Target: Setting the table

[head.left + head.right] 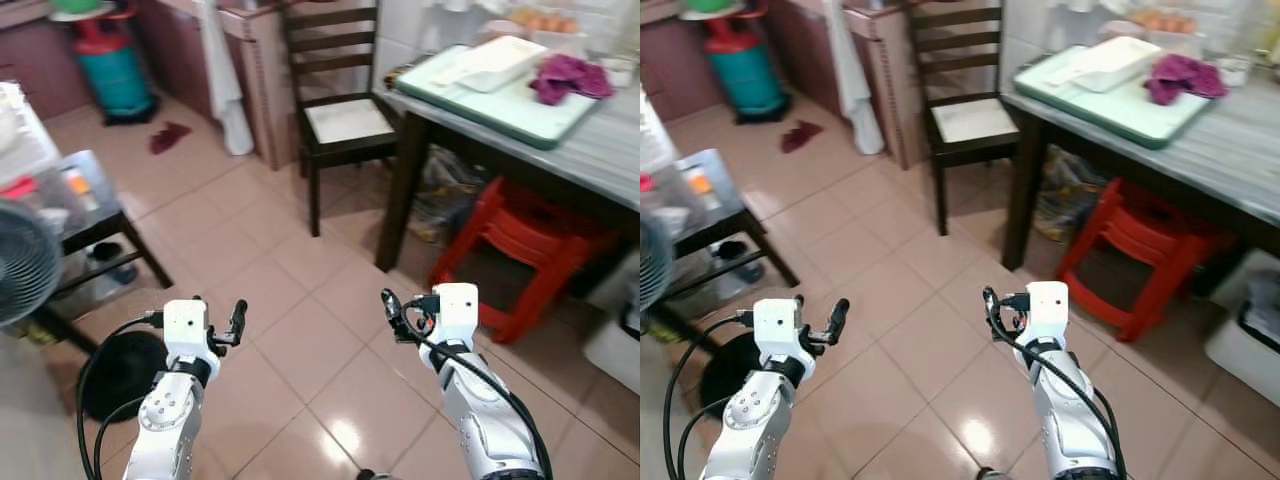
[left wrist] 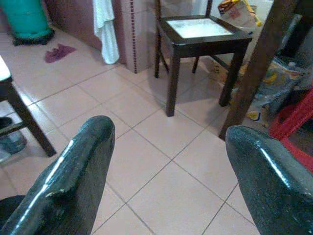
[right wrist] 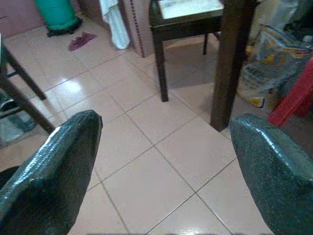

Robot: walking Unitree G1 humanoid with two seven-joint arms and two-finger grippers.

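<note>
Approach step: the left gripper [image 1: 237, 318] and right gripper [image 1: 392, 310] hover over the floor, jaws apart and empty. The tray [image 1: 500, 95] with a white dish [image 1: 497, 62] and cloth [image 1: 568, 76] sits on the surface [image 1: 600, 150] ahead-right. Next: walk closer, raise arms.

Grippers I'm driving: two, left gripper [image 1: 236, 322] and right gripper [image 1: 392, 312]
Chairs I count: one, dark wooden chair [image 1: 338, 110]
Stools: one, red stool [image 1: 515, 248]
Trays: one, green tray [image 1: 505, 95]

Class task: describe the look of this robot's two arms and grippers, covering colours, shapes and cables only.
Both arms are silver, jointed tubes ending in boxy white wrist housings. The left gripper and right gripper each have two long, glossy black fingers with rounded tips. Black cables loop along both arms.
</note>
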